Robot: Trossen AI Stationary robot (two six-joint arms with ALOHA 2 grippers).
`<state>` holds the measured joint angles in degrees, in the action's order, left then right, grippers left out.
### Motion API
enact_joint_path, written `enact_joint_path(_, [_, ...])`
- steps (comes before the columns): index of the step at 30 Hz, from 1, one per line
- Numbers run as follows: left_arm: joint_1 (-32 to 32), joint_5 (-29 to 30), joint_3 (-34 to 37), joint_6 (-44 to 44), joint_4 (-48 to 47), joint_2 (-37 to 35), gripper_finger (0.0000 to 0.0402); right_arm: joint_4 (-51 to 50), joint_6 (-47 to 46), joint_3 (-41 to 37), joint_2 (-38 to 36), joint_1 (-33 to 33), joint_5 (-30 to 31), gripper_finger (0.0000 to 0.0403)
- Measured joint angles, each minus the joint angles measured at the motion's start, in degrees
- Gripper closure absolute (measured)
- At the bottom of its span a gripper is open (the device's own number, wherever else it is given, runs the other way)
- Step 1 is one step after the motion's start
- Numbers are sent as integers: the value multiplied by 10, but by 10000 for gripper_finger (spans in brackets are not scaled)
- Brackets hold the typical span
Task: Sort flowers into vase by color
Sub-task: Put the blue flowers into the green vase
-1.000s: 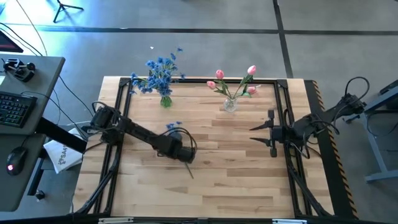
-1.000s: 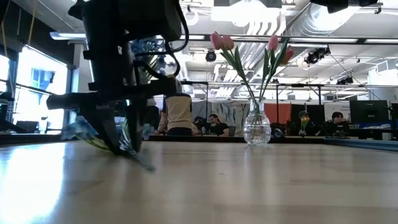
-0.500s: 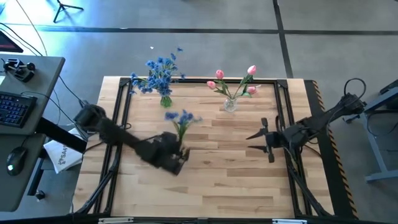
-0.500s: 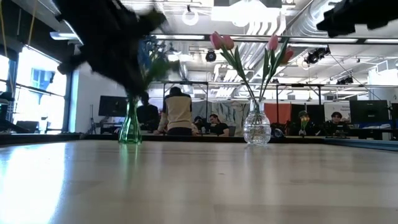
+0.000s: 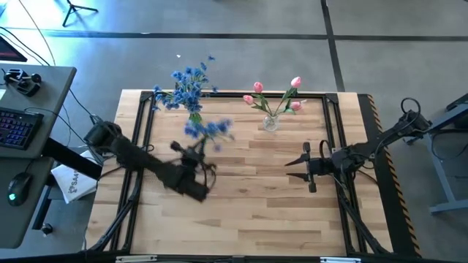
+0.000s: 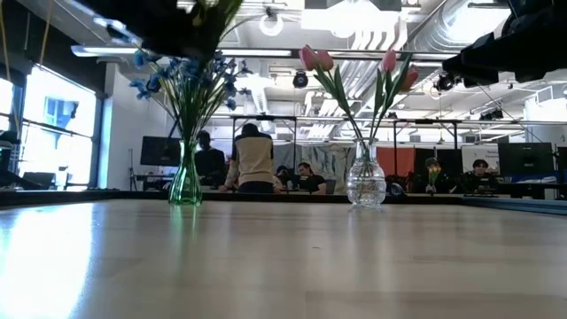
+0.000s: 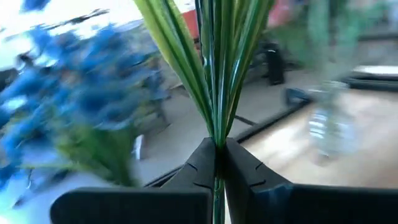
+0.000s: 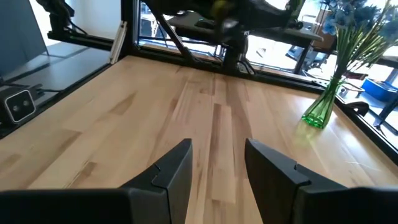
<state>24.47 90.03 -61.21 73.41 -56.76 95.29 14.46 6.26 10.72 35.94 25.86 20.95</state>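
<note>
While the left gripper (image 7: 217,163) hangs above the light wooden table (image 5: 248,212), its two dark fingers are pressed together on the thin green stems of a blue-blossomed artificial flower (image 5: 208,130), lifted clear of the surface. Nearby, toward the far edge: green glass vase (image 6: 185,177) holding blue flowers (image 5: 186,84); just beside it, clear glass vase (image 6: 365,180) holding pink tulip buds (image 5: 276,95). Right gripper (image 8: 216,163): over the table's right side, fingers parted, nothing held.
</note>
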Motion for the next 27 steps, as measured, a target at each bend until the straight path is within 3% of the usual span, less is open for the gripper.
enact_joint_path(5, [-61, -3, 97, 238, -98, -43, 401, -1, 1, 0, 0, -1, 0, 261])
enact_joint_path(8, [-70, -1, 145, 296, -104, -73, 401, -1, 2, 0, 0, -1, 0, 261])
enact_joint_path(12, [-24, 0, 164, 275, -101, -98, 401, 10, 27, 0, 0, -2, 1, 261])
enact_joint_path(19, [130, 1, 157, 278, -66, -101, 401, 57, 58, 1, 0, -23, 1, 261])
enact_joint_path(23, [187, 0, 157, 233, 43, -98, 401, 72, 71, 1, 0, -37, 1, 261])
enact_joint_path(27, [196, -16, 157, 78, 229, -80, 401, 86, 73, 1, 0, -50, 1, 261])
